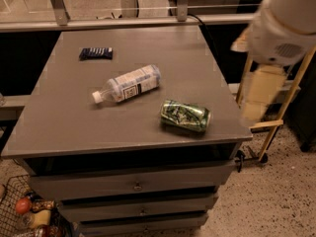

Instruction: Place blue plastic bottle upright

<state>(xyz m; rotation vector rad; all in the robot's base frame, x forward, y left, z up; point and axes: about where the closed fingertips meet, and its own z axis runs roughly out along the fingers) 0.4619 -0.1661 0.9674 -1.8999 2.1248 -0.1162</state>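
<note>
**A:** Where's your blue plastic bottle right now?

**B:** It lies on its side near the middle of the grey cabinet top. Its white cap points toward the front left and its base toward the rear right. The pale label faces up, and you can see its dark printed panel.

**A:** What sits around it?

**B:** A green-patterned can lies on its side to the bottle's front right, close by but not touching. A small dark blue packet lies flat near the rear left corner, well apart from both.

**A:** And your gripper?

**B:** Your gripper hangs off the right edge of the cabinet, beyond the can and well away from the bottle, under the white arm. It touches nothing on the top. It is spread wide.

**A:** Anything below?

**B:** Drawers run down the cabinet front, and a wire basket with food sits on the floor at the lower left
</note>
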